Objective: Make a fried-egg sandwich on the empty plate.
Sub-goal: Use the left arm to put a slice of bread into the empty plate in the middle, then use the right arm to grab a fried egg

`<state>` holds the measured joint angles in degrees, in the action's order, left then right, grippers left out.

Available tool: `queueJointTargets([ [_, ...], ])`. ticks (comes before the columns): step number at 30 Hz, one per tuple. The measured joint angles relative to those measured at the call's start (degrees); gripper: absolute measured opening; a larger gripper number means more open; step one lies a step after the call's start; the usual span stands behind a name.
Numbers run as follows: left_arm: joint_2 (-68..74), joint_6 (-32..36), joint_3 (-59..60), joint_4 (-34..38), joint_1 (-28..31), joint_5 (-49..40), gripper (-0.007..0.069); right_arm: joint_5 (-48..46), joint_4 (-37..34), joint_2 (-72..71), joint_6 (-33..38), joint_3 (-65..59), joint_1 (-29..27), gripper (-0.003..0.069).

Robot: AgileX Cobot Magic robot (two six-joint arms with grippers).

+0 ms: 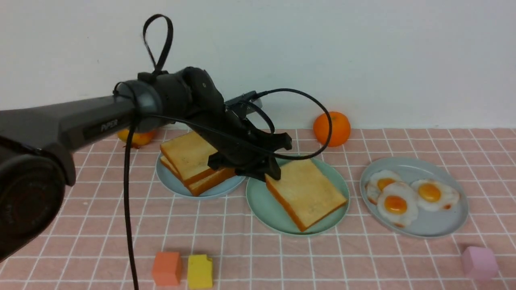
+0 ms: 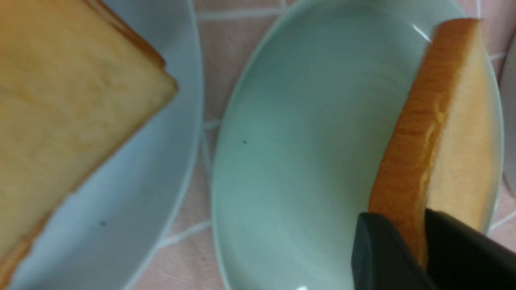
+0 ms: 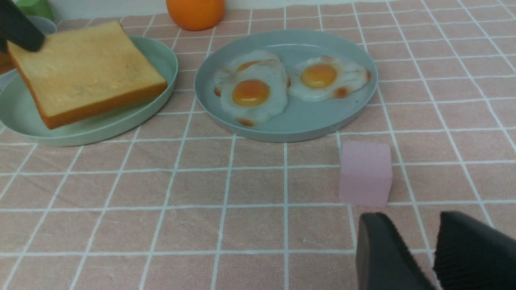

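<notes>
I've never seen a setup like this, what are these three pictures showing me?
It is a two-armed robot working over a pink checked cloth. The wide picture looks forward from between the arms; the other two come from cameras on each wrist. The left tool is shut on one corner of a toast slice, holding it tilted over the mint-green plate. The right tool is open, empty, near a pink block. Beside lie more toast on a pale-blue plate and three fried eggs on a grey plate.
</notes>
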<state>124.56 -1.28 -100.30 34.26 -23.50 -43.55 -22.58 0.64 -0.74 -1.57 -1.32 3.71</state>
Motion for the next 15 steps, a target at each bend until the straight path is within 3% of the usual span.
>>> queueJointTargets([
  [2, -0.5, -0.5, -1.1, -1.8, 0.0, -0.9, 0.0309, 0.0, 0.0, 0.0, 0.0, 0.0, 0.0, 0.0242],
  [3, -0.5, -0.6, -1.2, -1.9, 0.0, -1.0, 0.0318, 0.0, 0.0, 0.0, 0.0, 0.0, 0.0, 0.0242],
  [5, -2.9, -0.8, -3.5, -4.2, 0.0, -3.6, 0.0454, 0.0, 0.2, 0.0, 0.0, 0.0, 0.0, 0.0242],
  [7, -5.1, -0.9, -5.3, -6.6, 0.0, -6.5, 0.0519, 0.2, 1.0, 0.0, 0.0, 0.0, 0.0, 0.0242],
  [10, -7.5, -0.9, -7.2, -9.0, 0.2, -10.0, 0.0556, 1.3, 1.5, 0.0, 0.0, -0.1, 0.0, 0.0242],
  [15, -16.6, -1.2, -10.3, -12.8, 2.5, -23.0, 0.0568, 13.0, 0.4, 0.0, -1.0, -0.3, 0.0, 0.0242],
])
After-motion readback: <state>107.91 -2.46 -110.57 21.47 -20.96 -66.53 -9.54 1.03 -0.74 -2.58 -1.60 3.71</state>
